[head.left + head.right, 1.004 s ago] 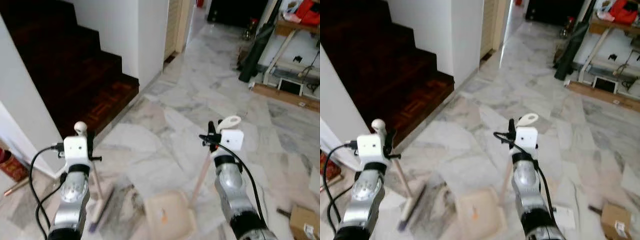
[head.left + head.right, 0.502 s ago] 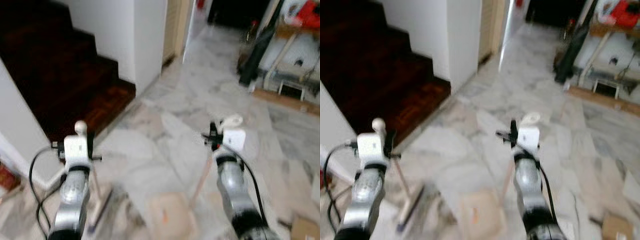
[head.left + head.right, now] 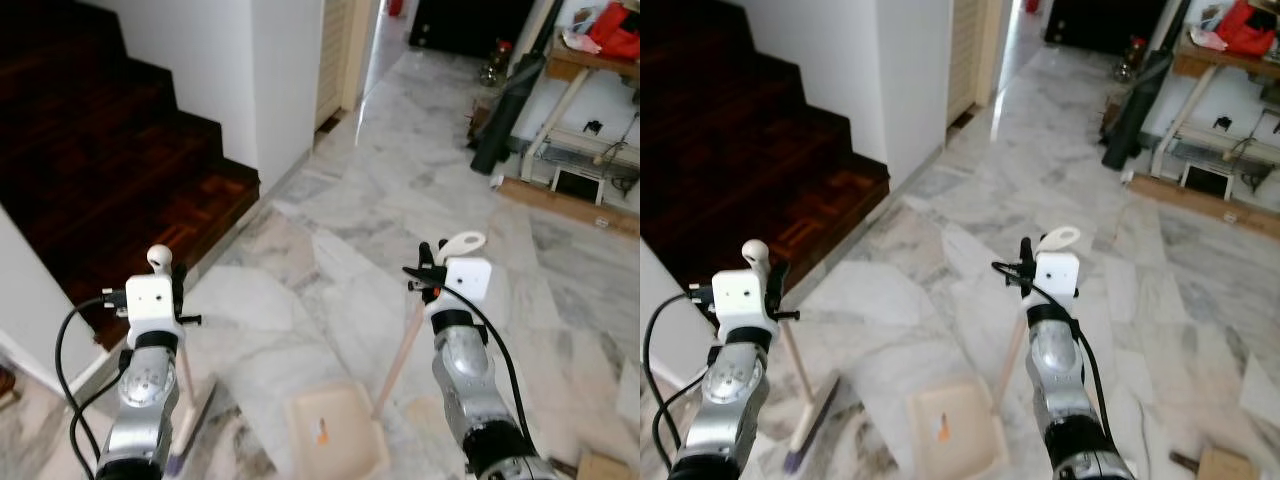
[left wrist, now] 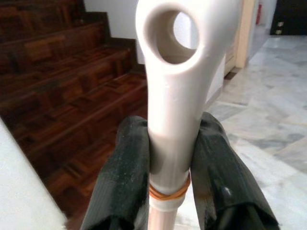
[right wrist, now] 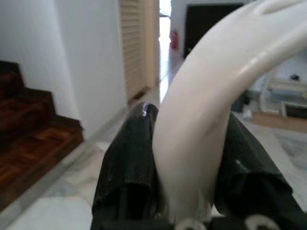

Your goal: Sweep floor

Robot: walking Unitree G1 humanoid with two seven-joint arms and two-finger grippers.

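My left gripper (image 4: 170, 163) is shut on the white top of a broom handle (image 4: 175, 86). The wooden stick runs down to the broom head (image 3: 190, 430) on the marble floor at lower left. My right gripper (image 5: 184, 167) is shut on the curved white grip of the dustpan handle (image 5: 211, 96). That pale stick (image 3: 400, 350) slants down to the cream dustpan (image 3: 335, 435), which lies flat on the floor between my two arms. Both fingers (image 4: 124, 177) of the left gripper press against the handle.
Dark wooden stairs (image 3: 120, 160) rise at the left beside a white wall corner (image 3: 285, 90). A hallway opens ahead. At the right stand a dark rolled bundle (image 3: 505, 110), a table with red cloth (image 3: 605, 30) and a cardboard box (image 3: 1220, 465).
The whole picture has shifted and sharpened after blur, so the camera moved. The stairs sit a little farther left. Both grippers keep their holds.
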